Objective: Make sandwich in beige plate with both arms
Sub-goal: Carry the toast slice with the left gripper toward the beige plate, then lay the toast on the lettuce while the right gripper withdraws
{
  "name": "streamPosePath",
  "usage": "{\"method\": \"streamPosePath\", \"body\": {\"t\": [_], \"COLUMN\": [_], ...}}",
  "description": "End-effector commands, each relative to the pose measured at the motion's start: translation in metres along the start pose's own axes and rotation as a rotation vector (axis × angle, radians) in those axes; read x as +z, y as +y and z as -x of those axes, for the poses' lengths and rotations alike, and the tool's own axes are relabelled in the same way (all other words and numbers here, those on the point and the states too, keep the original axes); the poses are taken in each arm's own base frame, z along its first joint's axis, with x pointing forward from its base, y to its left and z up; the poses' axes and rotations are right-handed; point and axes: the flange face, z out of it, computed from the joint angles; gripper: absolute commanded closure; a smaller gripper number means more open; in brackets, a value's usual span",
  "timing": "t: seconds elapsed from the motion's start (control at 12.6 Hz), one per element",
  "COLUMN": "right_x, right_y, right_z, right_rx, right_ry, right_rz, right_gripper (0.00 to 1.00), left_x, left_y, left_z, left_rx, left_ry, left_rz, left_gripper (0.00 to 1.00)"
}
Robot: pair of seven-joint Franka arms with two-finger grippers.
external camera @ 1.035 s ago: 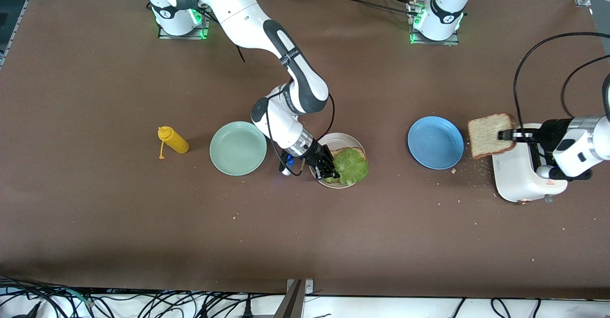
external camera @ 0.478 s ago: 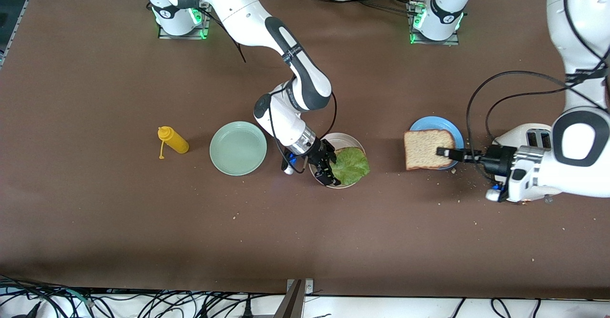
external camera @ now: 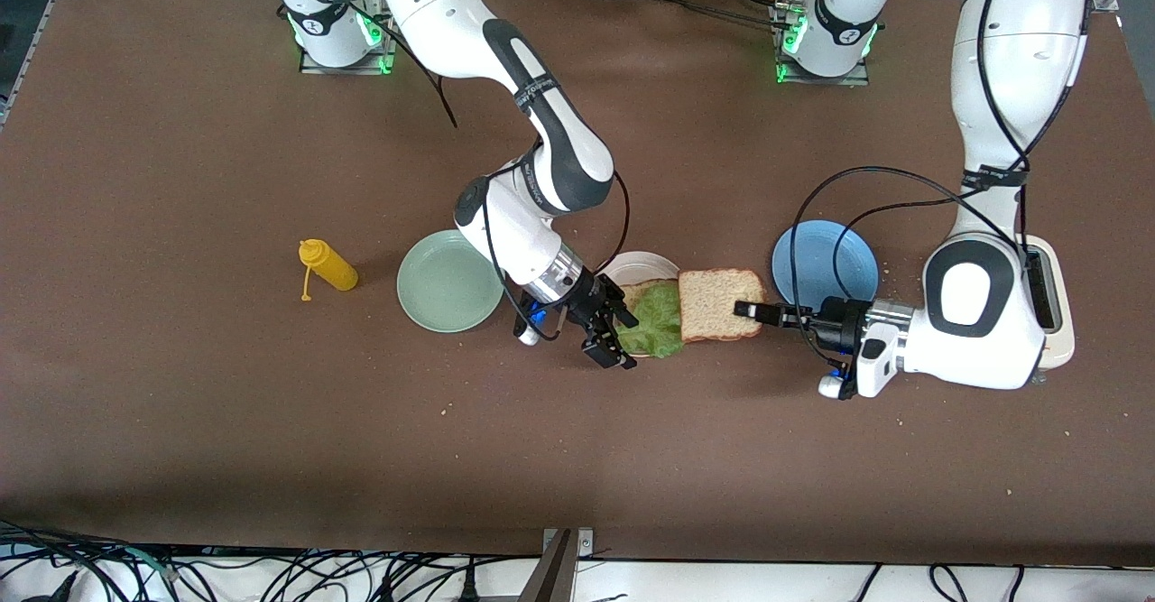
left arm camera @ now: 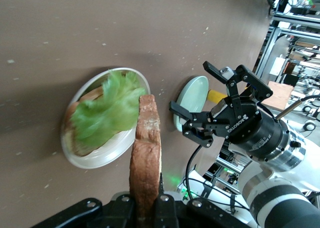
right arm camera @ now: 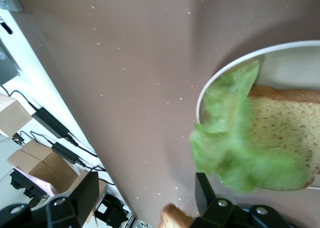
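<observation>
front view shows us the beige plate (external camera: pixel 637 266) between the mint-green plate (external camera: pixel 448 281) and the blue plate (external camera: pixel 824 268), with a toast slice (external camera: pixel 633 293) and a ruffled lettuce leaf (external camera: pixel 653 324) lying on it. our left gripper (external camera: pixel 745 310) is clamped on a second toast slice (external camera: pixel 719 303), carrying it over the plate's edge toward the right arm's end. our right gripper (external camera: pixel 612 335), fingers spread and empty, sits just above the lettuce.
</observation>
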Motion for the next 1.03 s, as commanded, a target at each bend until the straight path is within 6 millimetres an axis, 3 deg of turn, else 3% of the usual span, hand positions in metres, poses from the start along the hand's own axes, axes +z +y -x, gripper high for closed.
{"method": "streamPosePath", "body": {"t": [0.0,0.24,0.48,0.8,0.96], "right_x": [-0.005,-0.043,-0.111,-0.191,-0.234], "right_y": [0.006,-0.025,-0.075,-0.101,-0.112], "right_z": [0.001,-0.007,-0.024,-0.04,-0.057], "right_rx": [0.001,-0.034,-0.133,-0.366,-0.475], "right_ry": [0.021,0.042,0.116,0.196,0.178], "right_rz": [0.024,0.118,0.342,0.593,0.698], "right_gripper": [0.14,0.15,0.14,0.14,0.14], "left_x": [0.011,0.039,0.058,0.08,0.089], "left_y": [0.004,-0.005,-0.004,-0.002,0.004], "left_z": [-0.011,-0.018,-0.02,-0.023,-0.023], "left_rx": [0.012,0.08,0.086,0.088,0.087], "left_ry": [0.013,0.008,0.004,0.015,0.018], "left_rz": [0.09,0.091,0.083,0.065,0.09], "left_gripper": [1.0,1.0,1.0,1.0,1.0]}}
